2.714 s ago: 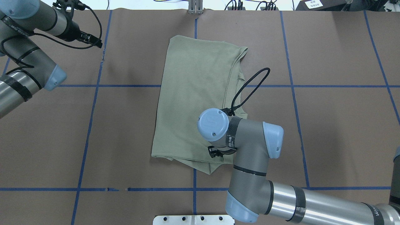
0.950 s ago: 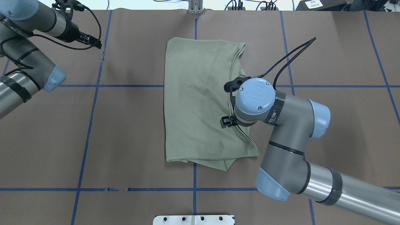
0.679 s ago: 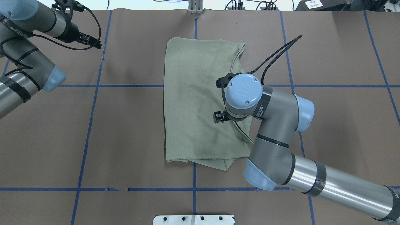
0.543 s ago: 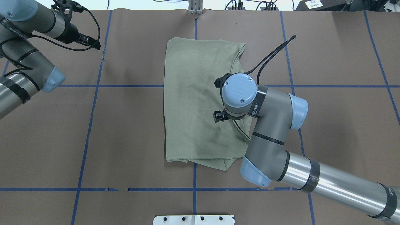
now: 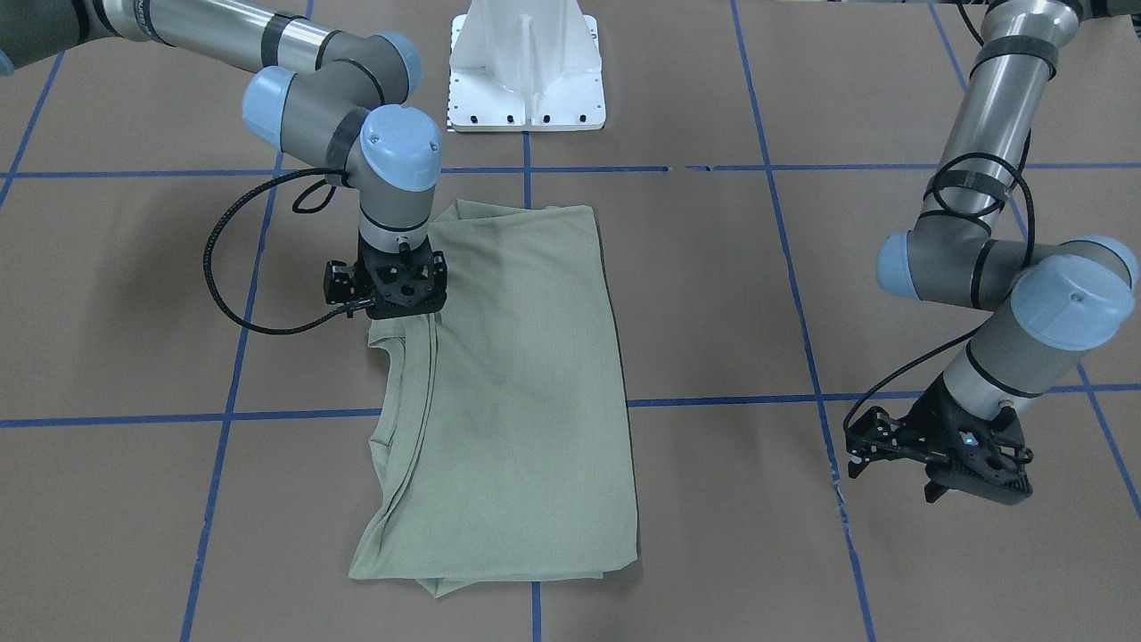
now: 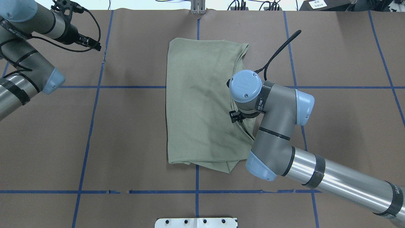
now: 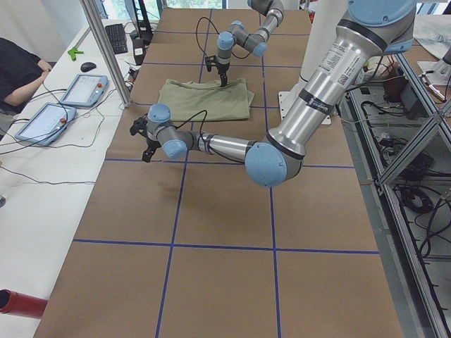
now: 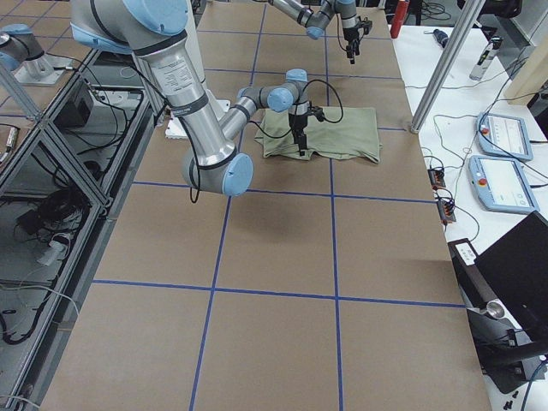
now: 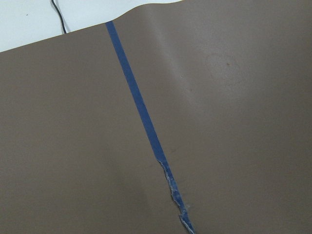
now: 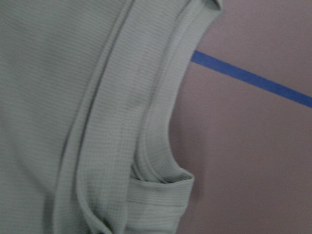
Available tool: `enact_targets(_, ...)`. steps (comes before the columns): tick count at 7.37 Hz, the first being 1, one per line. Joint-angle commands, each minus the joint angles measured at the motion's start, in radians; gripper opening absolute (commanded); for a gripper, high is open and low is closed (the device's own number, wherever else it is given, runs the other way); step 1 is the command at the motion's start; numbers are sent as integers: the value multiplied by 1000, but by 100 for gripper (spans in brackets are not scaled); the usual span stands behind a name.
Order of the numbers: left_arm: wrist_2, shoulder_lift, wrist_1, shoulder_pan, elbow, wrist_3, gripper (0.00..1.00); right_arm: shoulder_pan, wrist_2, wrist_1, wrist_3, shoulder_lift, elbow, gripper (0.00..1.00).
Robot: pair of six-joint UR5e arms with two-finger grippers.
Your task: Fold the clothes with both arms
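At the shirt's [image 6: 199, 101] right edge, where the right gripper [image 5: 401, 290] is hovering (claw state not discernible), you are aiming to pinch every folded layer beside the ribbed neckline [image 10: 158, 192].

I'm getting bright, even light from overhead, so shadows on the table [image 6: 126, 126] are soft and faint. Mild glare streaks the right arm [image 6: 341, 182] along its silver tube. My right wrist feed is blurry up close on the shirt [image 10: 73, 122]; the fixed cameras are sharp throughout.

Overhead, front (facing opposite), shirt [image 6: 199, 104] shared
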Motion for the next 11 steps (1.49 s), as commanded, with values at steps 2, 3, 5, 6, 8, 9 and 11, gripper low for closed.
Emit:
enact_targets(2, -7, -1, -2, 0, 0, 0, 100, 109, -11, -115, -171, -45, 2, 100)
enact_targets(3, -9, -2, -2, 2, -2, 0, 100, 123, -7, -105, -170, -57, 10, 100)
enact_targets(5, -21, -1, -2, 2, 0, 0, 100, 114, 36, 6, -113, -7, 1, 100)
enact_targets(6, -21, 1, -2, 2, 0, 0, 100, 94, 53, 106, -80, -7, -7, 100)
enact_targets(8, -21, 2, -2, 0, 2, 2, 100, 26, 55, 154, -17, 22, -24, 99)
enact_targets(9, -21, 2, -2, 0, 2, 2, 100, -14, 53, 151, -3, 39, -24, 85)
enact_targets(11, -21, 2, -2, 2, 5, 3, 100, -71, 39, 147, 8, 39, -24, 78)
